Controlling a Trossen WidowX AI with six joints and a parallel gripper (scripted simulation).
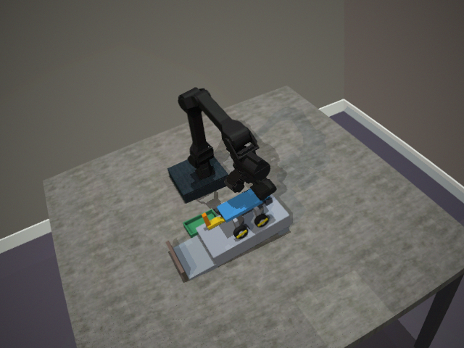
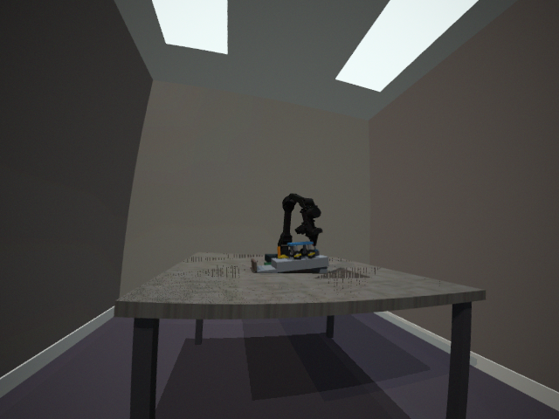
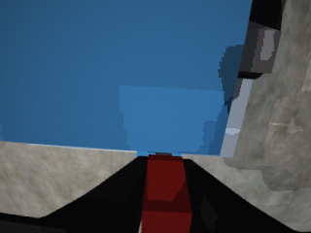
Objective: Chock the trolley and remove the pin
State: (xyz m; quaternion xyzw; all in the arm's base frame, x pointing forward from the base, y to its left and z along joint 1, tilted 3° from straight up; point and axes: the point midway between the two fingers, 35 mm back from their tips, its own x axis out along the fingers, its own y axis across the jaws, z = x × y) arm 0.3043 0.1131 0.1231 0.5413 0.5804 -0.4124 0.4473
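Observation:
The blue trolley (image 1: 239,204) (image 2: 300,243) (image 3: 97,63) stands on the grey ramp (image 1: 221,247) (image 2: 298,264). The yellow chock (image 1: 215,222) (image 2: 282,256), with its orange handle up, sits on the ramp at the trolley's downhill end, on the arm's side; contact with the wheel is hidden by the deck. My gripper (image 3: 163,167) is shut on the red head of the stop pin (image 3: 166,186), just past the deck's uphill edge. Whether the pin's lower end is still in the ramp is hidden. The green tray (image 1: 193,225) lies beside the ramp and looks empty.
The arm's dark base block (image 1: 198,183) stands behind the tray. A brown end board (image 1: 176,261) closes the ramp's low end. The trolley's near wheels (image 1: 240,232) (image 1: 261,220) face the top view. The deck lies very close to my fingers.

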